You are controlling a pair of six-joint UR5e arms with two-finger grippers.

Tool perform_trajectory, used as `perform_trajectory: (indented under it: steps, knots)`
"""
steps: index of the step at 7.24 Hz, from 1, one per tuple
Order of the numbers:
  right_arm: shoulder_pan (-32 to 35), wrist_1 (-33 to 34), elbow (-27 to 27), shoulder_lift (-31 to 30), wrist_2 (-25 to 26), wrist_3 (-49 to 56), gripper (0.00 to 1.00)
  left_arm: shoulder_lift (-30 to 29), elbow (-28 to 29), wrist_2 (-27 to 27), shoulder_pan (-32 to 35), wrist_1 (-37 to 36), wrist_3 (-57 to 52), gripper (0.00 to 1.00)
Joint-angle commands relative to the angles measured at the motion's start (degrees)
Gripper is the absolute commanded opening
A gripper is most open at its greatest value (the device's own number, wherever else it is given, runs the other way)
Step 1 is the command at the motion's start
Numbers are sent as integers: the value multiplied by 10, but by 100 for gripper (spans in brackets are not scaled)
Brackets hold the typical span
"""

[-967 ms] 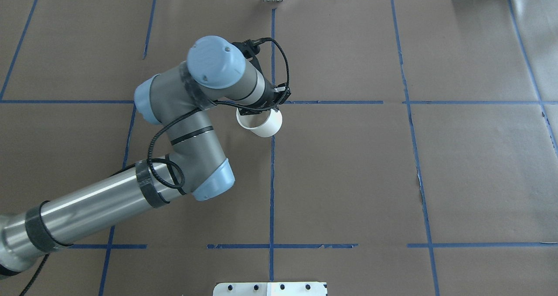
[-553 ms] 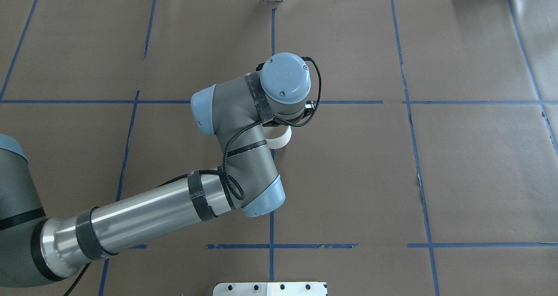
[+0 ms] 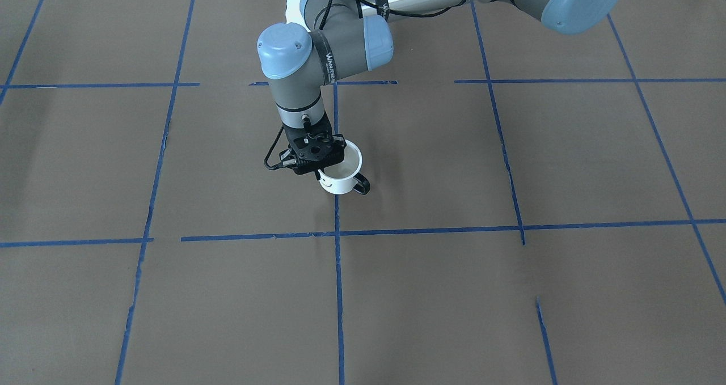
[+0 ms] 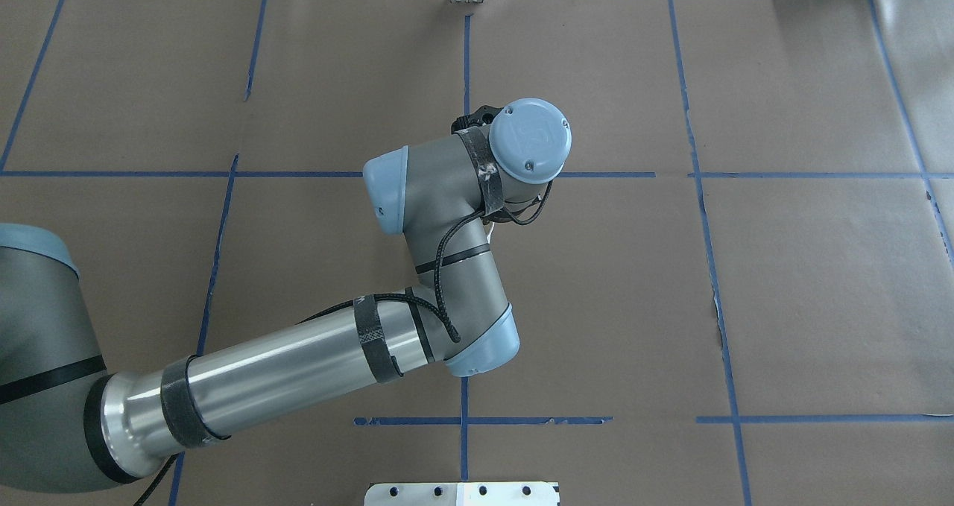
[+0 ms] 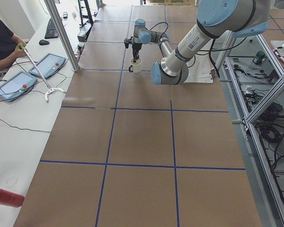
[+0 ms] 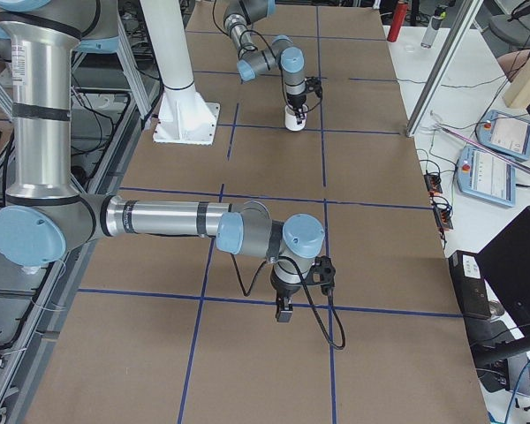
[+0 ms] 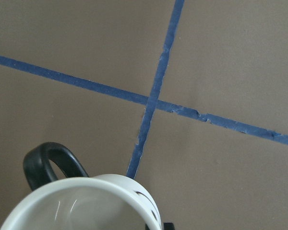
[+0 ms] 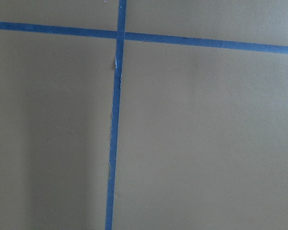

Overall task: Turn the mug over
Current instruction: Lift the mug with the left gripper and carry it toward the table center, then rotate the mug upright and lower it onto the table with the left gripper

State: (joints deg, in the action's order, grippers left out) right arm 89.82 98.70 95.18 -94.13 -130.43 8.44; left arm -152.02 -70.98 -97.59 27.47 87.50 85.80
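Left gripper (image 3: pixel 323 166) pinches the mug (image 3: pixel 342 176) by its rim. Front view: mouth up, handle (image 3: pixel 361 186) toward the operators' side, at or just above the table (image 3: pixel 510 317); contact unclear. Overhead: the wrist now covers the mug, which a second ago hung tilted, mouth sideways, so the flip looks nearly done. Left wrist view: rim and handle only, fingers cut off. Right side view: right gripper (image 6: pixel 283 309) well apart, grip state impossible to tell.

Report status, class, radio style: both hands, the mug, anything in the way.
Left hand shut on mug rim. Right hand far off, state unclear. Mug upright, mouth up. Only tape lines nearby.
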Motion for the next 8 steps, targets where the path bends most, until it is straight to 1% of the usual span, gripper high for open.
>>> perform_trajectory:
  steps: [1, 2, 3, 4, 5, 6, 8]
  knots:
    - [0, 0, 0, 0, 0, 0, 100, 7, -1, 1, -6, 3, 1, 0]
    - [0, 0, 0, 0, 0, 0, 100, 8, -1, 1, -7, 3, 0, 0]
    - [0, 0, 0, 0, 0, 0, 100, 8, -2, 1, -7, 3, 0, 3]
    - [0, 0, 0, 0, 0, 0, 100, 8, -3, 1, -7, 3, -1, 56]
    - [0, 0, 0, 0, 0, 0, 100, 8, -4, 2, -8, 3, -1, 95]
    - [0, 0, 0, 0, 0, 0, 100, 8, -8, 3, -7, 2, -1, 99]
    - [0, 0, 0, 0, 0, 0, 100, 21, -59, -1, 2, -6, -4, 99]
